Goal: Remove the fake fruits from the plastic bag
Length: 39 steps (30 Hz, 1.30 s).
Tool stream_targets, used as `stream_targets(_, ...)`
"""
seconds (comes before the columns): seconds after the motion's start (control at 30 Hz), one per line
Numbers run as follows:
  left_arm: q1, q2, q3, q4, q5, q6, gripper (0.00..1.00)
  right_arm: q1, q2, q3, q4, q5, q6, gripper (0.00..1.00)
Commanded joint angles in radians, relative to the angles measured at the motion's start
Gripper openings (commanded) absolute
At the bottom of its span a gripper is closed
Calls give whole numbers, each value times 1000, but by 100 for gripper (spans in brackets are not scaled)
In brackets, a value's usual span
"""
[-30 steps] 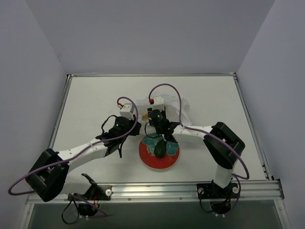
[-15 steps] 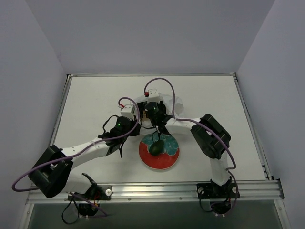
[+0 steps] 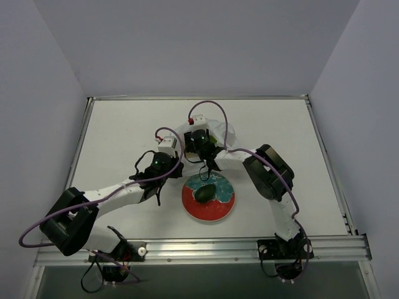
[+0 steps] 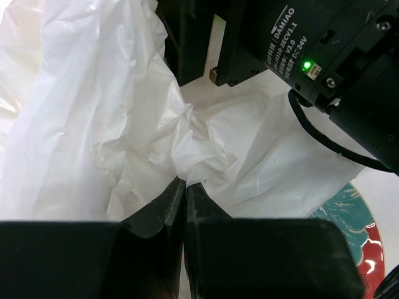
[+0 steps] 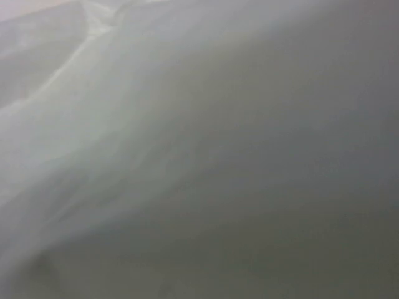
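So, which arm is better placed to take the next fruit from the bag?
Probably right. The left gripper is shut on the plastic bag film, holding it; the right gripper is at the bag, its camera filled by film.

Your plastic bag [image 4: 112, 124] is whitish, wrinkled film filling the left of the wrist view. At centre frame from above, the plate [image 3: 209, 216] is red-rimmed with a teal pattern, the oval fruit [image 3: 204, 194] dark green, the cables [image 3: 209, 103] purple.
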Motion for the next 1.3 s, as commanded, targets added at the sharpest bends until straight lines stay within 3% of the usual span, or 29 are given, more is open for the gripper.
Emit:
stream_targets(0.0, 12, -16, 31, 27, -11, -8, 2, -6, -58, -9, 53, -1, -3, 38)
stream_targets(0.17, 20, -38, 19, 30, -22, -6, 2, 12, -163, -72, 13, -43, 10, 36)
stream_targets(0.57, 22, -87, 5, 33, -33, -8, 2, 112, -454, -187, -372, -42, 75, 37)
stream_targets(0.73, 23, -88, 1, 34, -42, -6, 2, 116, -509, -149, -554, -189, 86, 37)
stream_targets(1.0, 31, -102, -4, 33, -39, -8, 3, 164, -690, -224, -625, -254, 116, 38)
stream_targets(1.27, 37, -82, 4, 34, -27, -11, 2, 351, -786, -287, -728, -189, 190, 38)
